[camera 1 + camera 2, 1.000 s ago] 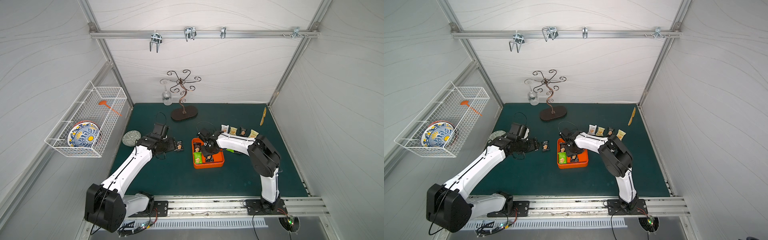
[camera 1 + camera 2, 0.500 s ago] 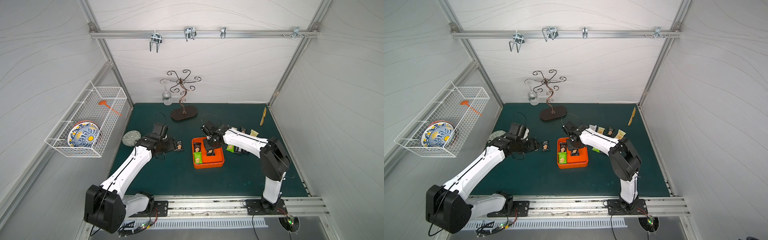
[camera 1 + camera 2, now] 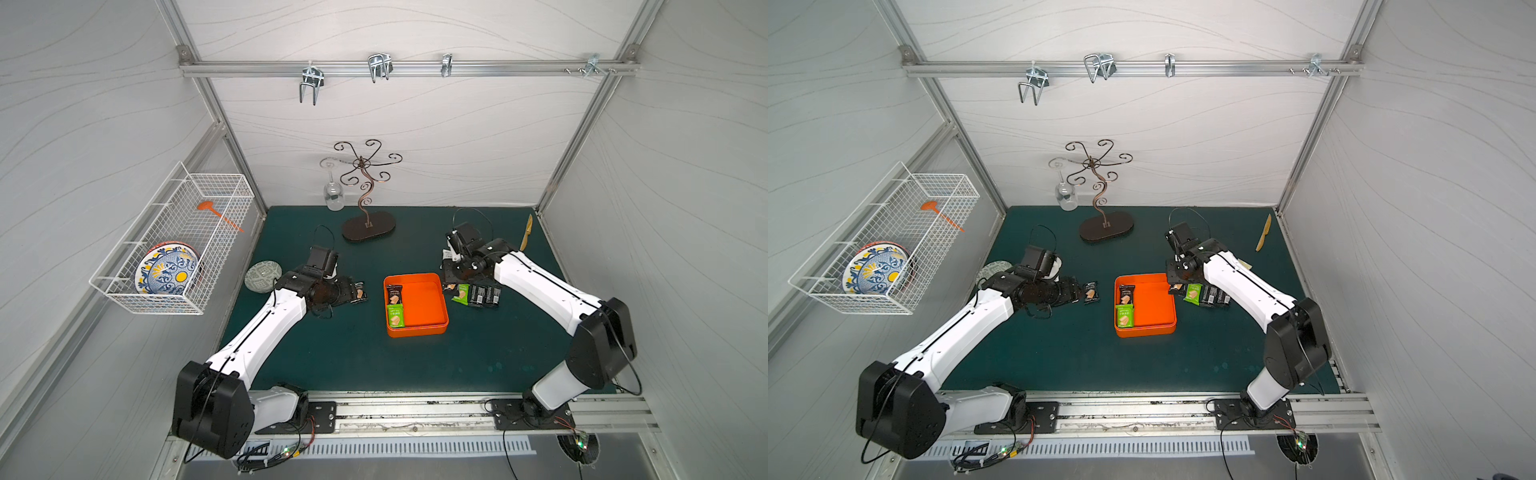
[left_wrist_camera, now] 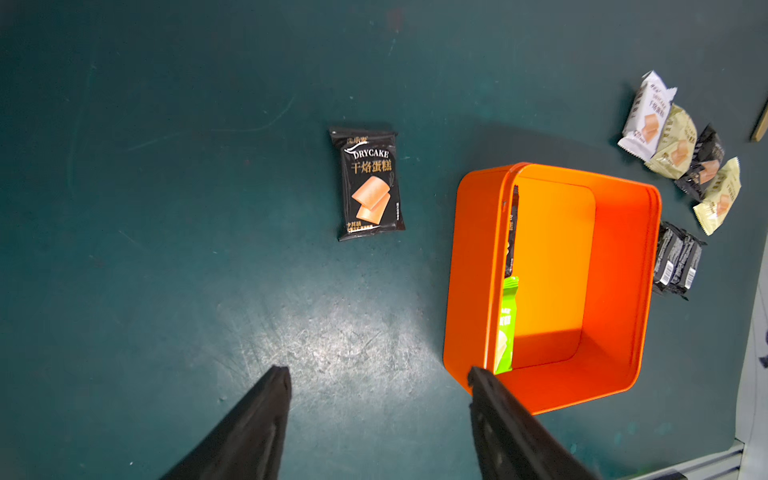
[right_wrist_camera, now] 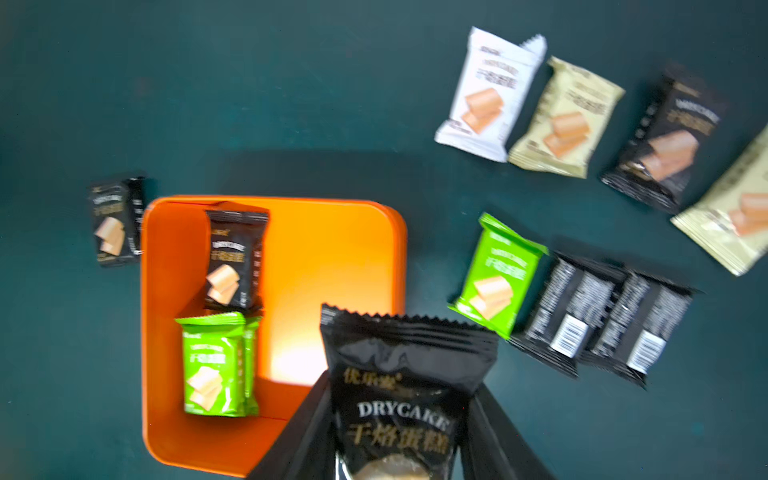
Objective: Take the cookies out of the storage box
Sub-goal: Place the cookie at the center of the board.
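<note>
Over the right-hand rim of the storage box [image 5: 324, 257], the right gripper [image 5: 401, 395] holds one black cookie packet [image 5: 409, 361] between its two fingers. It grips the lower part, and the crimped end points forward, away from the wrist. In both top views this gripper stands just outside the right wall of the box. It is beside an outer green packet [image 3: 460, 293], which lies on the mat [image 4: 166, 208] with two barcode-side black packets [image 5: 569, 307] next to it in a row. I judge that the held packet needs only a short way outward and down to join them. The free place lies toward the robot's right, not back over the box.

Two cookies lie inside the box, both against its left wall. The inner black packet [image 3: 395, 294] is farther from the arm bases and the inner green packet [image 3: 395, 316] is nearer. They lie end to end, with their long axes along that wall, and the rest of the box floor is bare.

These two are on the side of the left gripper [image 4: 379, 372], which stands wide apart and empty over the mat. A lone black packet [image 4: 368, 183] lies flat ahead of it, apart from the fingers. So the left arm looks the nearer one for them, but the box wall stands between.
</note>
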